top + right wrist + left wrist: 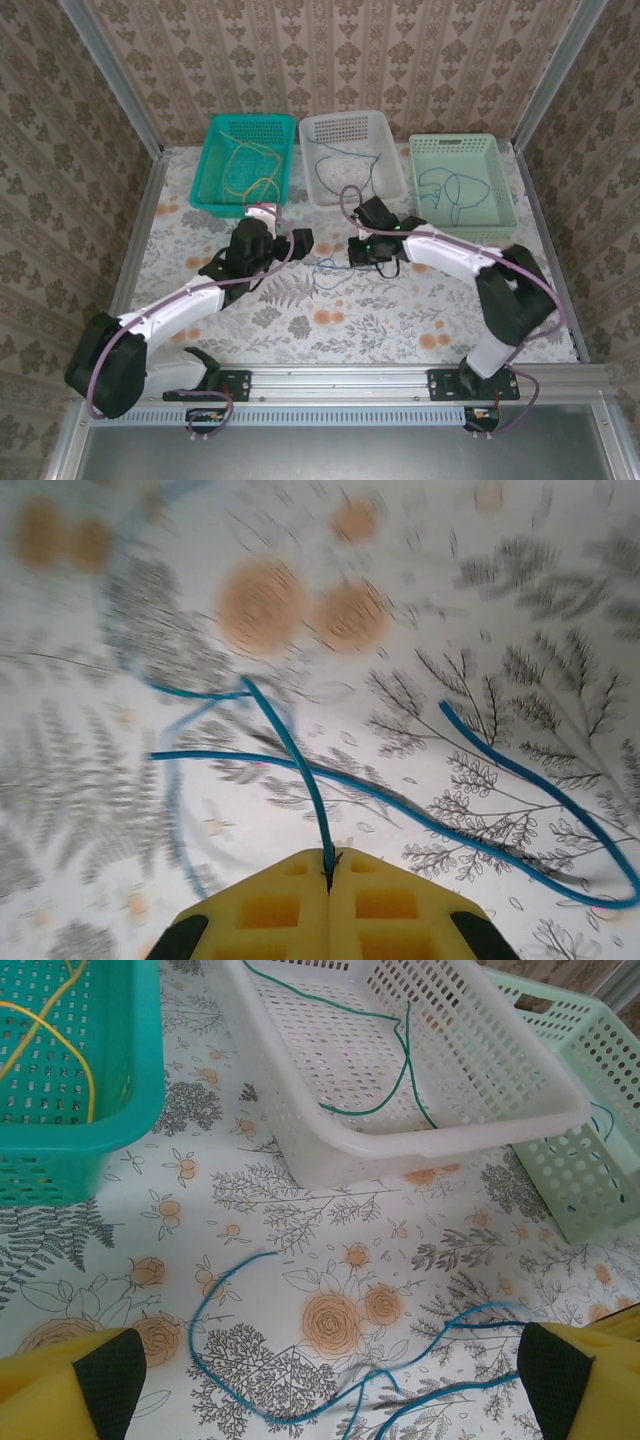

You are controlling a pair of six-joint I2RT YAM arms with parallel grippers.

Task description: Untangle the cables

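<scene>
Table (300,320) w/ the floral cloth lies under both pincers. Three baskets sit in a row beyond them. The teal basket (205,170) is ahead-left of the left pincer (335,1390), the white basket (350,118) is ahead btwn the two, and the mint basket (455,140) is ahead-right of the right pincer (328,865).

Left pincer hangs wide open w/ nothing in it, its yellow fingers (110,1380) spread either side of the strand below. Right pincer is closed right down, pads meeting, and a thin strand of the blue cable (300,770) runs straight into the seam btwn them. So it's pinched.

Sorted stuff: yellow cable (250,170) coiled in the teal basket, green cable (345,160) in the white one, dark blue cable (450,195) in the mint one. All are well ahead of the pincers.

What's left is the blue cable, loose on the cloth just under and in front of both pincers, looping and crossing itself.

Handling, my read: v. light, limp, no stiffness. It'll drape and drag behind whatever point gets lifted. The sheath looks smooth, so a shallow nip could slip, and the loops could tighten if it's yanked. Best hold is prob. a single strand clear of the crossings, or near the free end ahead-left of the left pincer.
</scene>
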